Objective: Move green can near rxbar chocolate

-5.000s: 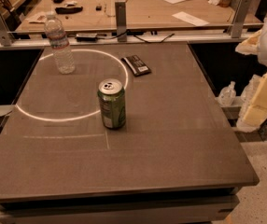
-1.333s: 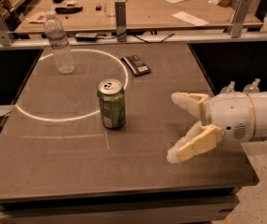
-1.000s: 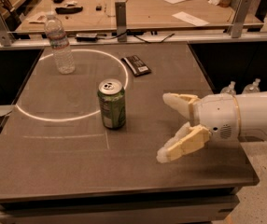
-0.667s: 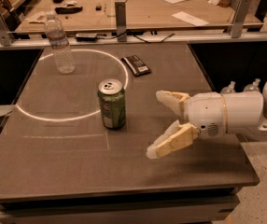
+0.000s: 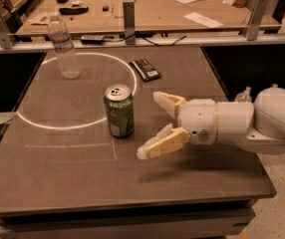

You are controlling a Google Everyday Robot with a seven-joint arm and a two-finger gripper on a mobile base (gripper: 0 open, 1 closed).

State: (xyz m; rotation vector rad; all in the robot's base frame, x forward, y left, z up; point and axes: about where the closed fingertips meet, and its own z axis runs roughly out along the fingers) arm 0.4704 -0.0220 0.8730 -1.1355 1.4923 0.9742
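The green can (image 5: 119, 111) stands upright near the middle of the dark table (image 5: 58, 168), its silver top and pull tab facing up. The rxbar chocolate (image 5: 145, 69), a flat black bar with a white patch at its near end, lies behind the can and a little to the right. My gripper (image 5: 151, 125) comes in from the right, just right of the can and apart from it. Its two pale fingers (image 5: 161, 144) are spread wide open and hold nothing.
A clear plastic water bottle (image 5: 64, 47) stands at the back left, inside a white circle drawn on the table. A rail with metal posts (image 5: 128, 17) runs behind the table. A wooden bench with papers and small items lies beyond it.
My gripper has moved left across the table from the right edge toward the can, fingers open throughout. The can, bar and bottle have not moved.
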